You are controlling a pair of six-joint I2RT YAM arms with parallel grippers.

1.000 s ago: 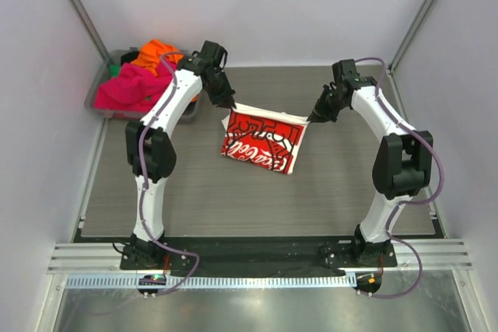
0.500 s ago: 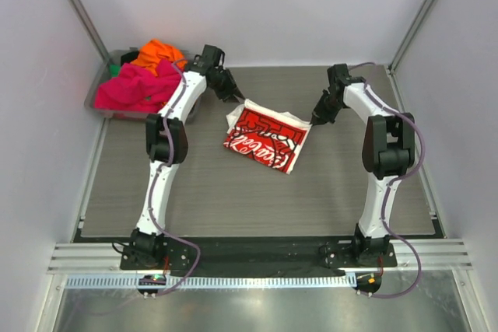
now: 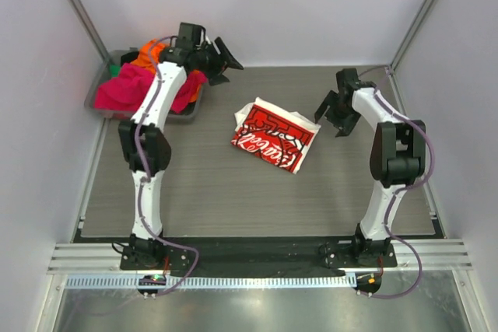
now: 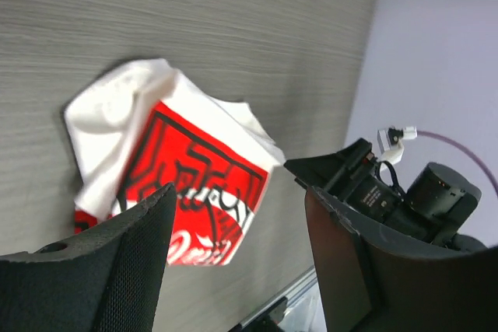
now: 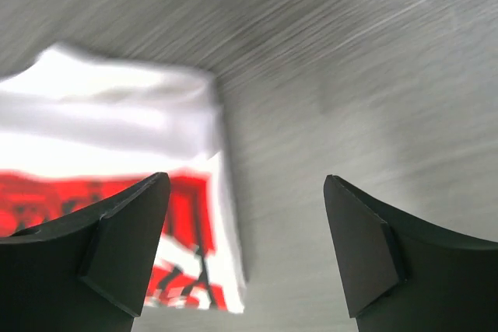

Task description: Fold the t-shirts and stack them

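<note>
Left end effector (image 3: 227, 70): its two fingers are standing wide apart and are holding nothing. It is hanging in the air by the far right corner of the bin, well apart from the white t-shirt.

Right end effector (image 3: 331, 118): its fingers are also standing wide apart, with nothing between them. It is hanging near the right edge of the white t-shirt. In the top view no bare surface is showing between the two.

White t-shirt (image 3: 274, 134): it is lying in a small folded bundle on the surface, between the two arms and toward the far side. Its big red-and-white print is facing up. Plain white cloth is showing along its far edge.

Pink t-shirt (image 3: 132, 87): it is lying in a heap in the bin and is bulging over the rim.

Orange t-shirt (image 3: 149, 54): it is lying in the bin too, just behind the pink one and touching it.

Bin (image 3: 167, 117): it is grey and is sitting at the far left corner of the surface.

Surface (image 3: 202, 184): it is grey with thin stripes like wood.
</note>
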